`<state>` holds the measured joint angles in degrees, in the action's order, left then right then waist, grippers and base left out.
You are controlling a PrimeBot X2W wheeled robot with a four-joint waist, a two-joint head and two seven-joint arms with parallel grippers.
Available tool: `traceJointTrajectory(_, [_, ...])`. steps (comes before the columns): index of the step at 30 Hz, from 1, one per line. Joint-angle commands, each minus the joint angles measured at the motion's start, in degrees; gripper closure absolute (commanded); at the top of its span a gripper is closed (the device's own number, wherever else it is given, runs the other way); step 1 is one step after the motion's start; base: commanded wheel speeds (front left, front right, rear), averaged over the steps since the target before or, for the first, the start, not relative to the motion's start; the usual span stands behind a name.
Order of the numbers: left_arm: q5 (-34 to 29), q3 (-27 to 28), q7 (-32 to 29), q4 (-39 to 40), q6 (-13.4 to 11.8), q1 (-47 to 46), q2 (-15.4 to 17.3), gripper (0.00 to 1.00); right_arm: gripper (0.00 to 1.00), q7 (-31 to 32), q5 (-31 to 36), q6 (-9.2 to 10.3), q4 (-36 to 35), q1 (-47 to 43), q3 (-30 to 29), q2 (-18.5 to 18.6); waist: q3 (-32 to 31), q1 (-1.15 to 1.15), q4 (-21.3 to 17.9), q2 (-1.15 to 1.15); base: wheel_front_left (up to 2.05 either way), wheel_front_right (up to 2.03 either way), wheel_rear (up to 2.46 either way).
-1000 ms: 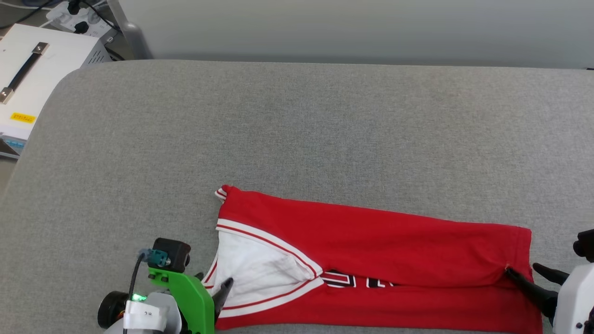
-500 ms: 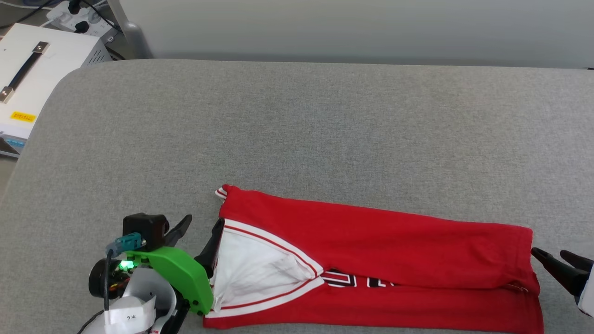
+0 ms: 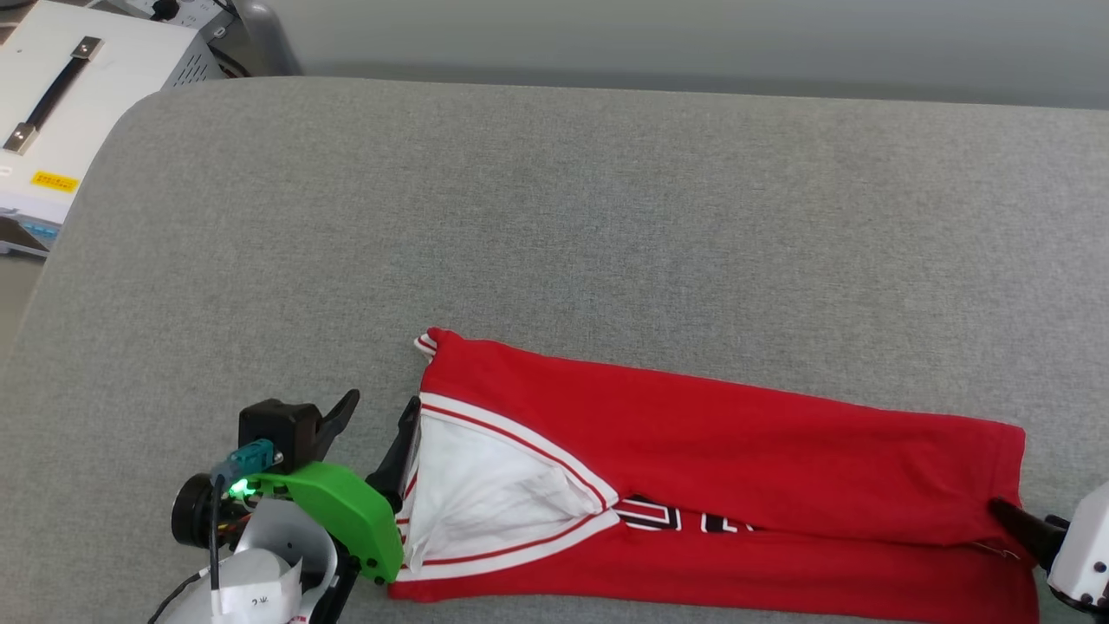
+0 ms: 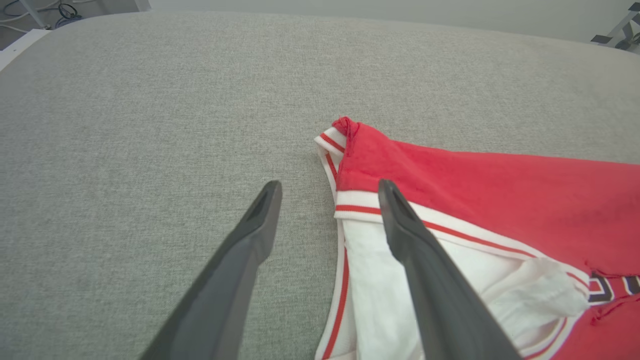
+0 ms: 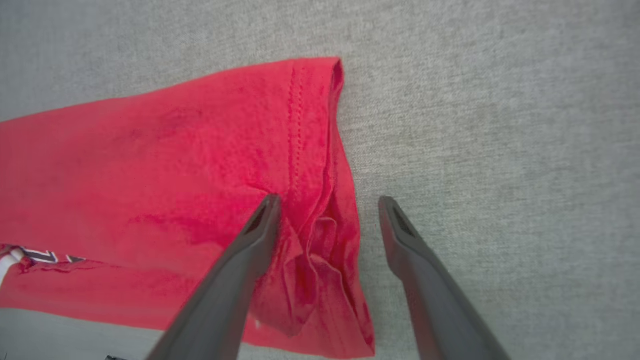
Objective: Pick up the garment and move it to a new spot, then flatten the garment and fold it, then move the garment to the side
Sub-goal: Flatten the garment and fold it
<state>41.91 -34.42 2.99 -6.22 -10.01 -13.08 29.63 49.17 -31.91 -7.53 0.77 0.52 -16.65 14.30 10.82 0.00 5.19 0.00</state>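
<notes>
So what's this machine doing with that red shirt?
A two-armed robot is folding the red shirt on a grey padded table. The shirt lies folded into a long strip. The left claw is open at the sleeve end, one finger over the white sleeve; the right claw is open astride the hem end. Neither grips the fabric.

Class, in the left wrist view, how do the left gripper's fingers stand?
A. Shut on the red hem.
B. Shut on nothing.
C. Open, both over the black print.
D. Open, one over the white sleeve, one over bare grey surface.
D: the left gripper is open, one finger above the white sleeve of the garment, the other above the grey surface.
</notes>
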Motion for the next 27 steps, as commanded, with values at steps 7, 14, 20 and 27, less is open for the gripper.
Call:
traceJointTrajectory(7, [0.1,0.0,0.8,-0.9,0.5,-1.6,-0.3,0.00,0.00,-0.5,1.9,0.04,6.6,1.1,-0.4,-2.6,1.1,0.00,1.0,0.00,0.00,0.00,0.00])
traceJointTrajectory(14, [0.3,-0.2,0.6,-1.0,0.5,-1.9,-0.3,0.00,0.00,-0.3,-3.0,0.04,8.3,0.9,3.8,-5.1,1.2,0.00,0.8,0.00,0.00,0.00,0.00])
traceJointTrajectory(20, [0.5,-0.4,0.3,-1.3,0.5,-1.8,-0.1,0.00,0.85,-1.1,-4.5,0.04,9.4,0.6,5.1,-4.8,0.4,0.00,0.4,0.00,0.00,0.00,0.00])
traceJointTrajectory(27, [0.7,-0.7,0.1,-1.4,0.5,-1.7,0.1,0.00,1.00,-4.9,-5.2,0.04,10.7,0.5,5.8,-2.7,-0.7,0.00,0.3,0.00,0.00,0.00,0.00])
